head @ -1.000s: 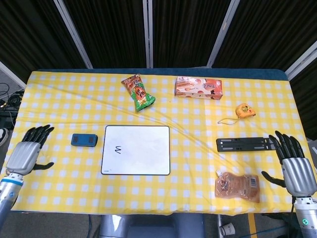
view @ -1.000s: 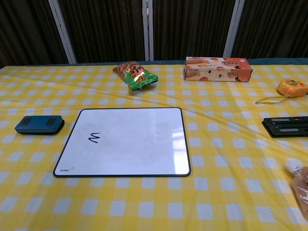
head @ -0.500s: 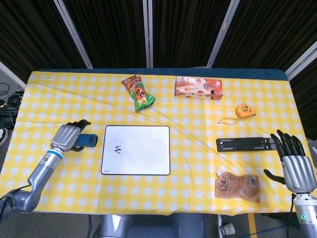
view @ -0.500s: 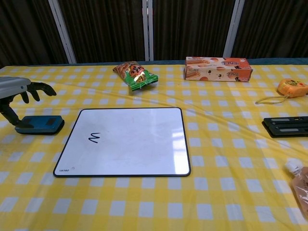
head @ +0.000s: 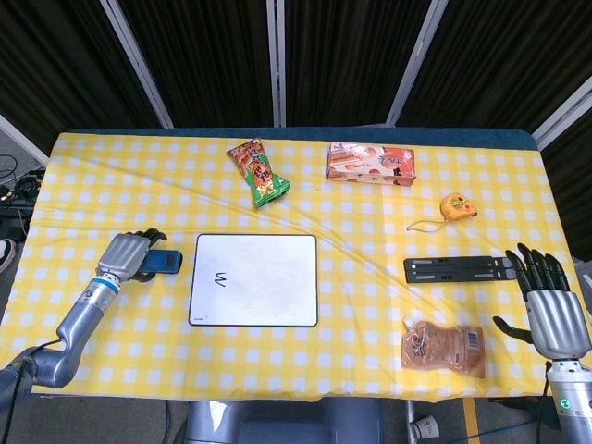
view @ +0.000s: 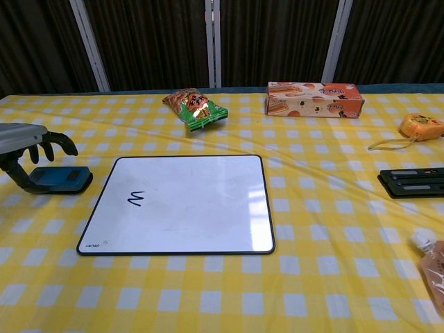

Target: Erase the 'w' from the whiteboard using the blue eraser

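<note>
The left robot hand (head: 124,253) sits over the left end of the eraser (head: 165,262), which lies on the surface (head: 370,213) just left of the whiteboard (head: 254,279). In the chest view the hand (view: 24,142) arches above the eraser (view: 59,179) with its dark fingers (view: 55,142) curled downward and the thumb reaching down at the eraser's left end. Whether the thumb or fingers actually touch the eraser cannot be told; the eraser lies flat on the surface, not lifted, and no firm grasp shows.

The whiteboard lies flat near the middle of the surface, with the black 'w' (head: 220,279) in its left part, closer to the near edge; in the chest view the 'w' (view: 135,199) reads clearly and is whole.

The right robot hand (head: 549,310) is at the far right edge of the surface, fingers spread and pointing away from the robot, holding nothing. It shows only in the head view. Its fingertips are just beside the right end of a black bar (head: 460,269), though contact cannot be judged.

A snack bag (head: 258,172) and a biscuit box (head: 371,164) lie beyond the whiteboard, a tape measure (head: 456,206) to the right, and a brown pouch (head: 443,349) near the front right edge.
</note>
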Controlling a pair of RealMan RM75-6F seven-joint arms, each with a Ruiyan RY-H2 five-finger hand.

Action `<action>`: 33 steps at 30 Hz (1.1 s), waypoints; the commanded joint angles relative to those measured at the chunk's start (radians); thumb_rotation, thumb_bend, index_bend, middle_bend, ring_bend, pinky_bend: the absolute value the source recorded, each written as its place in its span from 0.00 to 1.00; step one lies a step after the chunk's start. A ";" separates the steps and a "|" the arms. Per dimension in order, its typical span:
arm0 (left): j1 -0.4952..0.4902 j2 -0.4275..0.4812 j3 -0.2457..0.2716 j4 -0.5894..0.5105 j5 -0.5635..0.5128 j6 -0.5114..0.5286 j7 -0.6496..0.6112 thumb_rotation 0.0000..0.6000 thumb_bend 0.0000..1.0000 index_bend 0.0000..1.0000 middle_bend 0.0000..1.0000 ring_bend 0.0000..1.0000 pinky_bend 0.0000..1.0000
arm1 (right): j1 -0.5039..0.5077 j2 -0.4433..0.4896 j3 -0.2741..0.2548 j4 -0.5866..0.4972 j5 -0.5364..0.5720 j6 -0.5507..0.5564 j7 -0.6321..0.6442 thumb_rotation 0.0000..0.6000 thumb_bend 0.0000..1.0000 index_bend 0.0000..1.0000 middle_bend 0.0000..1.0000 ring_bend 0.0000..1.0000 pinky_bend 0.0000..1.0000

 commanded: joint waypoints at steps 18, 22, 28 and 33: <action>-0.012 -0.025 0.010 0.036 0.007 0.007 -0.049 1.00 0.27 0.48 0.39 0.48 0.52 | 0.005 -0.006 0.001 0.008 0.012 -0.012 -0.005 1.00 0.00 0.00 0.00 0.00 0.00; -0.013 0.002 0.004 -0.014 0.026 0.034 -0.071 1.00 0.26 0.48 0.39 0.48 0.52 | 0.005 -0.007 0.000 0.008 0.012 -0.013 -0.006 1.00 0.00 0.00 0.00 0.00 0.00; -0.044 0.039 -0.022 -0.157 0.052 0.053 -0.078 1.00 0.26 0.48 0.39 0.48 0.52 | 0.008 -0.009 0.000 0.008 0.013 -0.017 -0.009 1.00 0.00 0.00 0.00 0.00 0.00; -0.109 0.026 -0.059 -0.238 0.024 0.016 -0.004 1.00 0.26 0.48 0.39 0.48 0.52 | 0.010 -0.011 0.004 0.016 0.026 -0.025 -0.007 1.00 0.00 0.00 0.00 0.00 0.00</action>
